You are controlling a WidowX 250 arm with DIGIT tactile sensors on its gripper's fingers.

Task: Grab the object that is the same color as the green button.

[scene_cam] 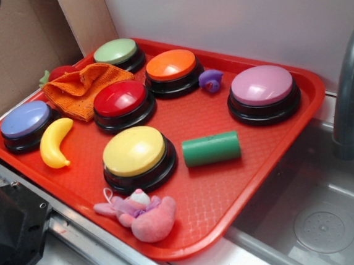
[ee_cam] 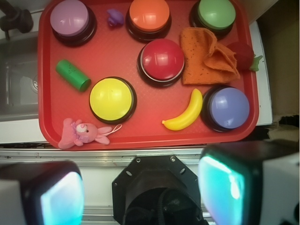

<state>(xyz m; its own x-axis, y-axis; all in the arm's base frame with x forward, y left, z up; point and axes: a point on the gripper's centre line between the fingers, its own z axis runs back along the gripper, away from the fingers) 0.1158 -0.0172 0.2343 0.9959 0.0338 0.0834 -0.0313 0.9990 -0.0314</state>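
Note:
The green cylinder (scene_cam: 211,149) lies on its side on the red tray (scene_cam: 232,196), right of the yellow-topped button (scene_cam: 134,152). In the wrist view the cylinder (ee_cam: 72,75) lies at the tray's left. The pale green domed button (scene_cam: 116,51) stands at the tray's far corner; in the wrist view it (ee_cam: 216,13) is at the top right. My gripper (ee_cam: 140,197) is open and empty, high above the tray's near edge, its two pads (ee_cam: 220,187) wide apart. The gripper does not show in the exterior view.
On the tray are also orange (scene_cam: 171,65), red (scene_cam: 121,99), pink (scene_cam: 262,86) and blue (scene_cam: 25,119) buttons, a yellow banana (scene_cam: 55,142), an orange cloth (scene_cam: 80,85), a pink plush (scene_cam: 144,216) and a small purple toy (scene_cam: 211,80). A sink (scene_cam: 321,219) with a grey faucet (scene_cam: 350,92) lies right.

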